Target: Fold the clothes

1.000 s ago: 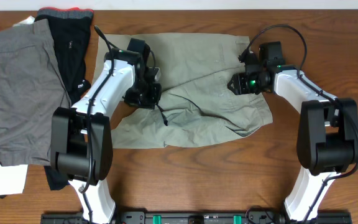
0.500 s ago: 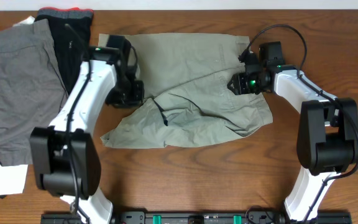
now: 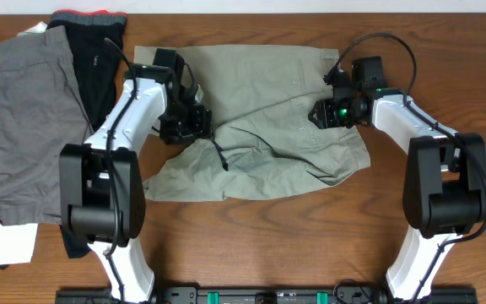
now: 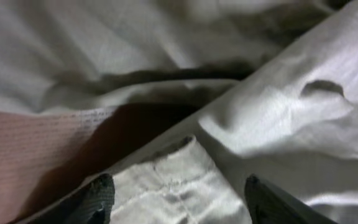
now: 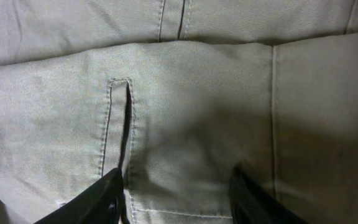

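Now, the khaki shorts [image 3: 277, 101] lie spread across the middle of the wooden table [image 3: 310, 245], rumpled, with a diagonal ridge running toward 4 o'clock and the 8 o'clock corner splayed out. This looks like light, limp cotton: it should drape and drag rather than hold a shape, so a pinch on single cloth will likely just stretch a peak. The stitched parts, meaning the hem [image 4: 173, 180], the waistband and the seams, are probably the firmer places to take hold.

At the shorts' 9 o'clock edge sits the left gripper [image 3: 186, 127]. The wrist view shows its fingers [image 4: 98, 199] spread wide with that hem lying between them, not clamped. Over at 3 o'clock the right gripper [image 3: 323, 112] hovers low with its jaws half open, the welt pocket slit [image 5: 126, 124] at its 11 o'clock.

Further out, grey shorts [image 3: 24, 110] lie at the table's 9 o'clock. A black garment with a red waistband [image 3: 91, 59] lies at 10, apart from the work.
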Robot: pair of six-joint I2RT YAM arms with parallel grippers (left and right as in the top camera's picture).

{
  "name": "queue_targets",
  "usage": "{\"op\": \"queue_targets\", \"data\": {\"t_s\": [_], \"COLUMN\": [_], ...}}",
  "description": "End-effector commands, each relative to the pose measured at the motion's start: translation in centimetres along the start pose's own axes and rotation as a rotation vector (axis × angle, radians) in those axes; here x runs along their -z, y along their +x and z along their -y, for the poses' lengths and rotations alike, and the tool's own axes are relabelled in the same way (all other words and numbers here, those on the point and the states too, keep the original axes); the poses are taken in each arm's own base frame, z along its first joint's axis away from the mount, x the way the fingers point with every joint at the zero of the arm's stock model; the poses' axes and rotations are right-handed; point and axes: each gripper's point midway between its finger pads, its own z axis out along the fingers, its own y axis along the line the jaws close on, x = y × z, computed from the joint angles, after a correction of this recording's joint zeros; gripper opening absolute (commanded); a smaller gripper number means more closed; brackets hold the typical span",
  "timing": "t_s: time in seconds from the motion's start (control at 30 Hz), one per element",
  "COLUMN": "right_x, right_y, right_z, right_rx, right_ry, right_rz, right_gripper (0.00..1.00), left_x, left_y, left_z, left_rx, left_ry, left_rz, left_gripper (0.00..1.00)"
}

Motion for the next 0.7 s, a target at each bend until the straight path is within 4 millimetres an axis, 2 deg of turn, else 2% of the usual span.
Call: {"op": "queue_targets", "data": {"t_s": [0.0, 0.17, 0.3, 0.33, 0.43, 0.5, 0.53, 0.67], "right_x": [-1.0, -0.9, -0.9, -0.9, -0.9, -0.9, -0.9, -1.0], "right_y": [1.3, 1.5, 1.5, 1.5, 1.4, 1.4, 1.4, 1.3], "right_z": [0.9, 1.0, 1.0, 1.0, 1.0, 1.0, 1.0, 1.0], "right_rx": [-0.006, -0.008, -0.008, -0.008, -0.008, -0.007, -0.007, -0.005], "right_ry": [0.046, 0.046, 0.046, 0.046, 0.046, 0.047, 0.047, 0.047], "right_rz": [-0.048, -0.054, -0.054, -0.053, -0.052, -0.052, -0.052, -0.048], "right_gripper": [0.54, 0.55, 0.56, 0.56, 0.56, 0.55, 0.56, 0.56], "left_x": [-0.5, -1.8, -2.3, -2.3, -2.2, -2.2, -2.1, -0.8], "left_y": [-0.3, -0.4, -0.2, -0.1, 0.0, 0.2, 0.3, 0.9], "left_z": [0.1, -0.9, -1.1, -1.1, -1.1, -1.2, -1.2, -1.5], "left_rx": [-0.014, -0.005, 0.001, 0.002, 0.001, 0.003, 0.006, 0.027], "left_ry": [0.011, -0.023, -0.026, -0.026, -0.027, -0.028, -0.029, -0.05], "left_rz": [-0.005, -0.026, -0.046, -0.048, -0.052, -0.059, -0.064, -0.093], "left_gripper": [0.72, 0.75, 0.73, 0.67, 0.31, 0.1, 0.06, 0.06]}}
